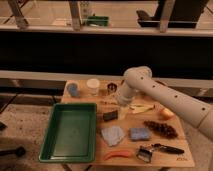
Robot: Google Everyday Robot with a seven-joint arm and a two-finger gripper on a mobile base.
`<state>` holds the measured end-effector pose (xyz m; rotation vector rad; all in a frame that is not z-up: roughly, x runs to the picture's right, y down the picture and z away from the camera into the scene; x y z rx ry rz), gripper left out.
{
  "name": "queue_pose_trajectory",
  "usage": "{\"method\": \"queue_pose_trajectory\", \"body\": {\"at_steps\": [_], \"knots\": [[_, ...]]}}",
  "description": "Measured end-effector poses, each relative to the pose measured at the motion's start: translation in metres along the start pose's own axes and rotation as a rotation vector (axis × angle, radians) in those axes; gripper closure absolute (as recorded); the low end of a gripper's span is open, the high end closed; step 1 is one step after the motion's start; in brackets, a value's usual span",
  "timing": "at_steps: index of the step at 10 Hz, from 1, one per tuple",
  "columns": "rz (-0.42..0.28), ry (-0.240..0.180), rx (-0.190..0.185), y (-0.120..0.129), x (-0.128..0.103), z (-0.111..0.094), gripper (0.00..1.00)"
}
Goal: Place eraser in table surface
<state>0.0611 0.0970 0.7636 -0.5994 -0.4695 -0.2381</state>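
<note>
— Where's the eraser [110, 115]?

— On the table [165, 145] mid-surface, beside the green tray [69, 131]; the hand [121, 106] hovers just behind it, grip unclear.

— Risk?

— Withdrawing shouldn't nudge it against the tray.

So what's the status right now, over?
Tool just above the eraser. Eraser flat on the table surface, beside the green tray. Nothing blocking.

Legible text, labels, brands, numbers: none. Gripper [120, 102] over tabletop [172, 150], near eraser [110, 115]: unmarked.
</note>
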Motion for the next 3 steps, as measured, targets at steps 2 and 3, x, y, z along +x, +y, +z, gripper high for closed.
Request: {"method": "queue_pose_trajectory", "body": {"at_steps": [2, 3], "knots": [[-0.040, -0.008, 0.049, 0.017, -0.016, -0.029, 0.20], [-0.060, -0.011, 0.072, 0.026, -0.022, -0.039, 0.20]]}}
